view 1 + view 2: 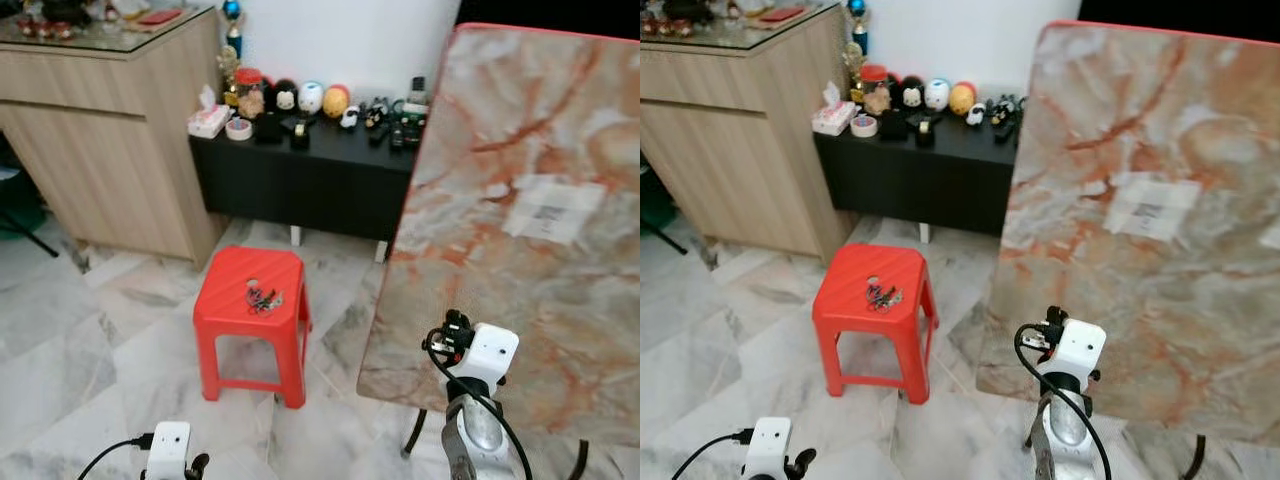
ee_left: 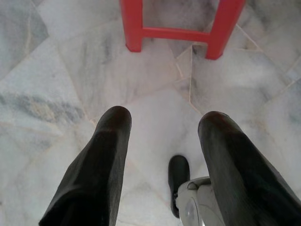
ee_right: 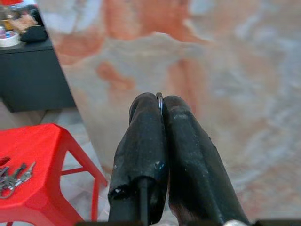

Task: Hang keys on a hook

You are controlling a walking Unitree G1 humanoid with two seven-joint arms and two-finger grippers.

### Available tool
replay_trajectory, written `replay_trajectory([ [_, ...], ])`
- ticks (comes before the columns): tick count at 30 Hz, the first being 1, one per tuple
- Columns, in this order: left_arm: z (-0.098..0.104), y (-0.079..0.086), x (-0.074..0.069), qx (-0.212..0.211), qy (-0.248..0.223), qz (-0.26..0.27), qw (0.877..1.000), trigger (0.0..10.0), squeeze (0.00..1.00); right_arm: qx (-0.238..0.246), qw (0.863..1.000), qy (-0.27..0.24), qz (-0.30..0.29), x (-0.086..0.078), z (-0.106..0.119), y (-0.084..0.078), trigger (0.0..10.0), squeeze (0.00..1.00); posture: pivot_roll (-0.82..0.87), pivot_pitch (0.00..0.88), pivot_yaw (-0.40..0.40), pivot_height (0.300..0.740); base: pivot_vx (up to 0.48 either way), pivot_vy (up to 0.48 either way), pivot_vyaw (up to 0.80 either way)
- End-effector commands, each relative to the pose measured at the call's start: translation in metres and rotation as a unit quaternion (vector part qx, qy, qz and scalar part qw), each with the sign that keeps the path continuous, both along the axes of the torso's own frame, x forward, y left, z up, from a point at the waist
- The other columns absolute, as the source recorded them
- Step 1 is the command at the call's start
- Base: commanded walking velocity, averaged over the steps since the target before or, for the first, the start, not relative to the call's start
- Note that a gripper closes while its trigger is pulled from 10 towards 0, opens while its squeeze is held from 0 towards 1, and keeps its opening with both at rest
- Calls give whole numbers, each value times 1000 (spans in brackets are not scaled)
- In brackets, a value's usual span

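— Against the right side of the room, what's the biggest thing?

— A marble-patterned slab [image 1: 530, 220] with orange veining, standing tilted on edge on the marble floor [image 1: 90, 340]. Next down: a wooden cabinet [image 1: 110, 140], then a low black tabletop [image 1: 320, 165] along the wall, crowded with small figurines [image 1: 310, 97] and a tissue box [image 1: 208, 120].

— And the keys?

— A bunch of keys [image 1: 262, 297] lies on the seat of the red plastic stool [image 1: 250, 320], in front of the black tabletop. Flat, bunched; their long axis runs roughly across the seat, and individual keys can be told apart.

— The end effectors?

— Right end effector [image 3: 160, 101] is raised beside the slab, fingers pressed together, with a thin metal ring edge showing between the tips. Left end effector [image 2: 162, 127] hangs low over the floor near the stool's legs, fingers spread apart, holding nothing.
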State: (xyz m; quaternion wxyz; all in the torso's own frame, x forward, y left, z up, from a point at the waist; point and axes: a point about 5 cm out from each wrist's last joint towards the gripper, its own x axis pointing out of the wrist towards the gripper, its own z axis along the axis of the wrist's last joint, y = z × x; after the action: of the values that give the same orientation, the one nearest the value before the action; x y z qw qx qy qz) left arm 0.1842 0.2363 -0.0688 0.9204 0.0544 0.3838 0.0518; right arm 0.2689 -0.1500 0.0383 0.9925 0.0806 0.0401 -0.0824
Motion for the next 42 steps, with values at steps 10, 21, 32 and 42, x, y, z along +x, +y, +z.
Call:
replay_trajectory([
  [10, -1, -6, 1, -1, 2, -8, 1000, 10000, 0, 7, 1000, -1, -23, -1, 1, -6, 10000, 0, 64, 0, -72, 740, 109, 0, 0],
  [21, -3, -6, -2, 0, 8, -14, 1000, 10000, 0, -27, 997, -18, -74, -4, 10, -20, 10000, 0, 57, 0, -62, 740, 0, 0, 0],
  [32, -2, -6, 0, 2, 8, -17, 1000, 10000, 0, -234, 955, -89, -159, 2, 50, -43, 10000, 0, 61, 0, -56, 740, 0, 0, 0],
  [42, -1, -6, 2, 2, 5, -15, 1000, 10000, 0, -307, 923, -128, -192, 13, 74, -47, 10000, 0, 63, 0, -57, 740, 0, 0, 0],
])
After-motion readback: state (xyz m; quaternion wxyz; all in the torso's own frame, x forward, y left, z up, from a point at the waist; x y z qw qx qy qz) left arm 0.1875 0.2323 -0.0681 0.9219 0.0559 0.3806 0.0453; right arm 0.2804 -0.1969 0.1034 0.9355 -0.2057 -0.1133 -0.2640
